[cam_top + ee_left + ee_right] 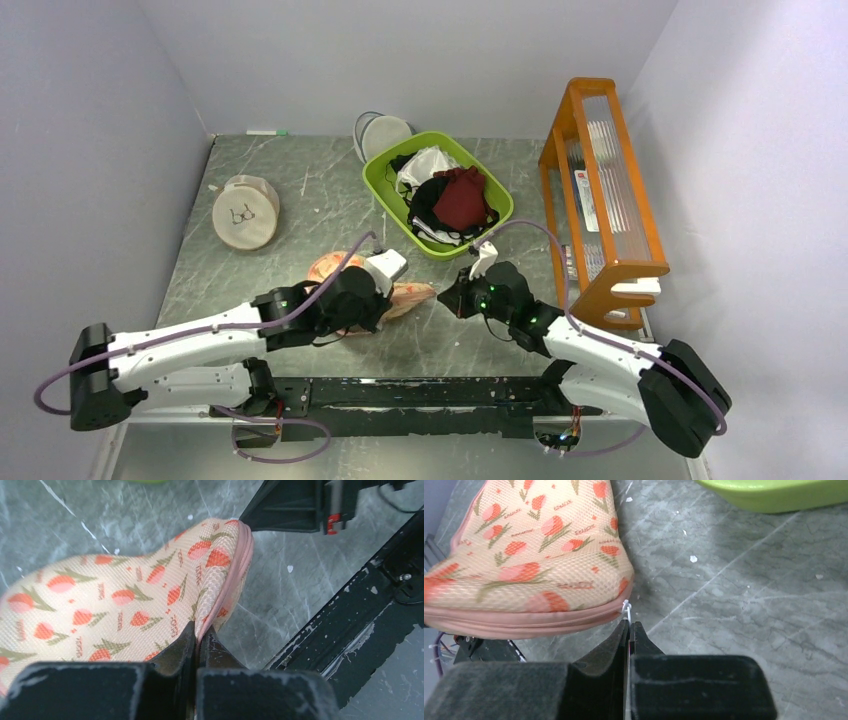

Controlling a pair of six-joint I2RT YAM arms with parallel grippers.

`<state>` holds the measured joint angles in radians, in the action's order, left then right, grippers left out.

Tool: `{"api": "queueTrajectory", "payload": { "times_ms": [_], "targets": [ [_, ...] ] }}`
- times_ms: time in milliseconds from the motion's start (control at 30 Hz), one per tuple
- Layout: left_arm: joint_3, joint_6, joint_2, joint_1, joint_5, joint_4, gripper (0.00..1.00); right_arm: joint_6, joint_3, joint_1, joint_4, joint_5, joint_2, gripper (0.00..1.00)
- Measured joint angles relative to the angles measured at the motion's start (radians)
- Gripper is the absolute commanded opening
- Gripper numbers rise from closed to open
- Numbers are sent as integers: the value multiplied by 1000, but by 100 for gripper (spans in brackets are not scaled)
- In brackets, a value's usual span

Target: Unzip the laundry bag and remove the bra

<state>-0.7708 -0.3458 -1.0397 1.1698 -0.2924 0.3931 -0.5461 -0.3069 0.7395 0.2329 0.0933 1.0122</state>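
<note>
Peach mesh laundry bag with orange-red flower print, pink zip seam along lower edge, zipped shut. Thin white zip cord at bag's right tip. Right tool just below that tip, jaws pressed together, pinching cord. Grey marbled desk right of bag. Green basket well beyond bag, up right. Black hardware and purple cable under bag's left end.

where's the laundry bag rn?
Top view: the bag is held up over the table just near of the basket, between the left gripper, pinching its zipped edge, and the right gripper, pinching the pull at its tip.
</note>
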Motion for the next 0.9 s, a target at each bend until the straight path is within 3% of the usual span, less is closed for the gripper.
{"api": "queueTrajectory", "payload": {
  "times_ms": [200,433,500,600,733,900],
  "targets": [
    [2,55,100,0,13,-1,7,34,10,-3,136,21,79,0],
    [2,72,91,0,32,-3,7,50,13,-3,301,37,222,0],
    [2,63,62,0,37,-8,16,50,1,-3,290,29,249,7],
    [6,30,3,0,52,-37,40,42,-7,-5,234,-15,240,21],
    [47,-37,-73,0,80,-100,65,13,-7,-10,85,-113,123,42],
    [69,-74,-100,-10,107,-121,74,-17,-16,-12,-82,-199,-61,61]
  ]
}}
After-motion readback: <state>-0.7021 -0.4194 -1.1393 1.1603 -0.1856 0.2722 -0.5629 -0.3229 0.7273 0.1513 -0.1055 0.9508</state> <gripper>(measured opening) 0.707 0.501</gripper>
